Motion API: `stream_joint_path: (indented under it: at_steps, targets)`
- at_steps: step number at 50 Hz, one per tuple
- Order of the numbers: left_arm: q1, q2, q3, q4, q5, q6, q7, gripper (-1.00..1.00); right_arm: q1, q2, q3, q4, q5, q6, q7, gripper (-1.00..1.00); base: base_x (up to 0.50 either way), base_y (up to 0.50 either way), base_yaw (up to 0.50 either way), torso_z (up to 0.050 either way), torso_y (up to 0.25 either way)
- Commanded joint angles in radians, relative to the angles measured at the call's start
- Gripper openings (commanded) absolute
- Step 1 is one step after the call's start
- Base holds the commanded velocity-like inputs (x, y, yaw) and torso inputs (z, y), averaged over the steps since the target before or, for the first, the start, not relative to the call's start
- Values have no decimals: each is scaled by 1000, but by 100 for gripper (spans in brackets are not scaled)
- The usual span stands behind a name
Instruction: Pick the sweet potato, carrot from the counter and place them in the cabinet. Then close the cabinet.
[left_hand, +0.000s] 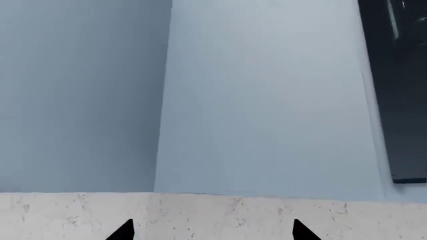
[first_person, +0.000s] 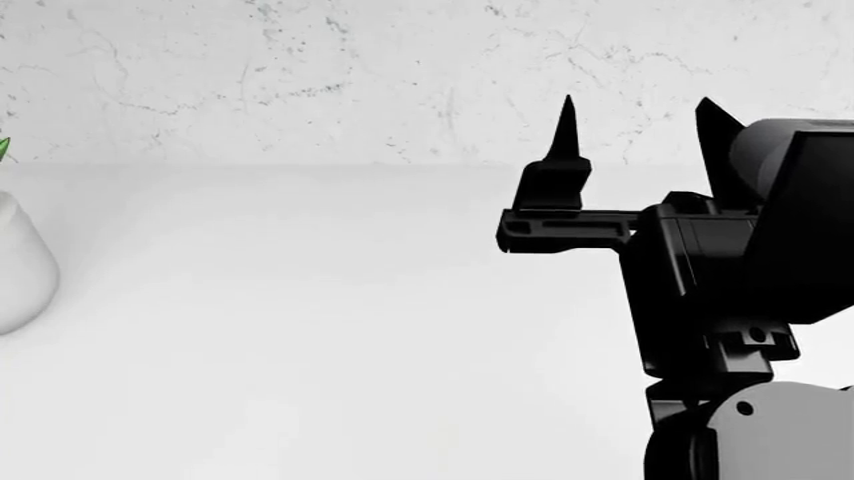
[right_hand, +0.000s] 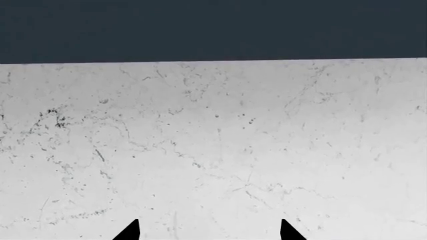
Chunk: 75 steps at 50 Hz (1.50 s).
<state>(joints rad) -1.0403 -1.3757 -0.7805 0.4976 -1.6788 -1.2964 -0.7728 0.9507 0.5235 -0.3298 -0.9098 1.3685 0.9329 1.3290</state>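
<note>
The sweet potato and the carrot are out of view in every frame. The white counter (first_person: 294, 330) fills the head view, bare in front of me. My right gripper (first_person: 638, 115) is raised above the counter at the right, its two black fingers pointing up, wide apart and empty. In the right wrist view it (right_hand: 210, 230) faces a marbled white wall (right_hand: 213, 145) with nothing between the fingertips. My left gripper (left_hand: 213, 230) shows only in the left wrist view, open and empty. It faces pale blue flat panels (left_hand: 267, 100) above a speckled white strip (left_hand: 200, 215).
A white rounded pot (first_person: 20, 265) with a green leaf stands at the counter's left edge. The marbled wall (first_person: 334, 70) runs behind the counter. A dark band (right_hand: 213, 30) lies above the wall. A dark panel (left_hand: 400, 90) borders the pale blue panels.
</note>
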Motion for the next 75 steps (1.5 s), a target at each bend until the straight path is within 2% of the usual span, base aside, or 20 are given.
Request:
stream_joint_path:
  at_steps: [1,12,19,20,21,22,23,24,25,26,27,28,30,31,32,36,42,51,75]
  targets:
    - [16,-189,107,-87,77,213,82,100,-2,6,0,-3,1,-5,2,100,0,0,0,0,0]
    - [44,-195,141,-107,206,316,178,100,-3,4,-5,-1,-3,-8,-1,100,0,0,0,0,0]
    - [69,-195,171,-103,214,424,189,100,-3,7,-2,-2,1,-13,0,100,0,0,0,0,0]
    - [-81,-45,321,-137,364,274,265,100,-3,7,-2,-2,2,-14,0,100,0,0,0,0,0]
    - [69,-195,171,-121,244,424,216,100,-3,8,-1,-1,2,-15,0,100,0,0,0,0,0]
    - [219,-195,22,-118,240,507,216,100,-3,8,-1,-1,2,-16,-1,100,0,0,0,0,0]
    - [266,-195,7,-93,204,484,191,100,-2,8,-1,-1,2,-16,-1,100,0,0,0,0,0]
    - [116,-45,157,-148,354,334,275,100,-2,9,-1,-1,2,-17,-1,100,0,0,0,0,0]
    - [266,-195,29,-108,228,484,214,100,-2,9,-1,-1,3,-17,0,100,0,0,0,0,0]
    - [291,-195,32,-105,224,553,212,100,-3,10,0,-2,3,-18,0,100,0,0,0,0,0]
    - [141,-45,182,-161,374,403,268,100,-3,10,0,-2,4,-18,0,100,0,0,0,0,0]
    - [-9,105,332,-65,524,253,418,100,-4,11,0,-2,4,-19,1,100,0,0,0,0,0]
    - [-309,405,632,-108,824,-47,718,100,-5,11,0,-2,4,-20,1,100,0,0,0,0,0]
    - [-459,488,782,-121,955,-197,587,100,-6,11,-1,-2,4,-20,1,100,0,0,0,0,0]
    - [-609,488,859,-128,890,-273,532,100,-6,11,-1,-3,3,-21,1,100,0,0,0,0,0]
    - [-1205,522,878,-150,858,-253,501,100,-11,12,-2,-3,-1,-23,-1,100,0,0,0,0,0]
    - [-1231,560,902,-173,845,-232,493,100,-18,15,-1,-6,-6,-28,-4,100,0,0,0,0,2]
    - [-1268,573,919,-181,826,-229,488,100,-24,17,-3,-7,-15,-33,-9,100,0,0,0,0,0]
    - [-1229,698,891,-193,761,-198,427,100,-27,26,-2,-8,-18,-44,-13,100,0,0,0,1,0]
